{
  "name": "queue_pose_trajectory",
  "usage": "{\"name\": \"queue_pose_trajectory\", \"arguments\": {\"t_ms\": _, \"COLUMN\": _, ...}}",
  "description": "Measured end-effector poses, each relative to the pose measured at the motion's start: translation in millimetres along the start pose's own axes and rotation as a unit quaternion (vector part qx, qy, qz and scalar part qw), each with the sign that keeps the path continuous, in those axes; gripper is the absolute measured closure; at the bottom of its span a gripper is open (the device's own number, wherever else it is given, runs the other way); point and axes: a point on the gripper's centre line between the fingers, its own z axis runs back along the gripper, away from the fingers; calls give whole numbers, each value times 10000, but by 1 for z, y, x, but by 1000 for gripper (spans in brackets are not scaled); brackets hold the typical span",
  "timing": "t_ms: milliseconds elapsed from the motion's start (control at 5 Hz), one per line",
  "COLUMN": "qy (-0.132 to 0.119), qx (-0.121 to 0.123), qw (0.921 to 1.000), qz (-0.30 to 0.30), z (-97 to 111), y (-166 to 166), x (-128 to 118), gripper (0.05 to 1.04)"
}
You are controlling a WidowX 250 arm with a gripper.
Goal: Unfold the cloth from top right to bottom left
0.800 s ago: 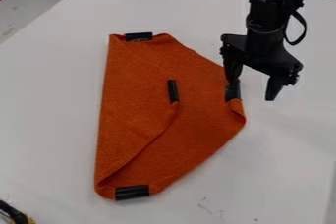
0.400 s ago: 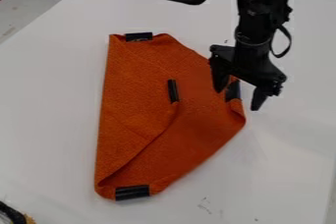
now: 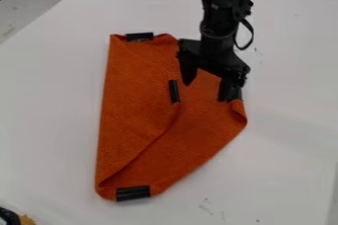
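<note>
Now your gripper point(image 3: 206, 87) hangs over the folded orange cloth's point(image 3: 142, 115) upper right, fingers spread wide, black strip point(image 3: 174, 91) beside one fingertip!

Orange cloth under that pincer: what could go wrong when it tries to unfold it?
The folded corner seems to lie close against the layer beneath, so the pincer might grab both layers and drag the whole cloth. The pincer, jaws apart, also appears very near the black strip at the right edge, and could snag it.
</note>
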Motion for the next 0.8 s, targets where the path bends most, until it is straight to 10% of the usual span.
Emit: {"name": "queue_pose_trajectory", "arguments": {"t_ms": 800, "qy": 253, "qx": -180, "qw": 9995, "qz": 26, "z": -31, "y": 32, "x": -3, "gripper": 168}}
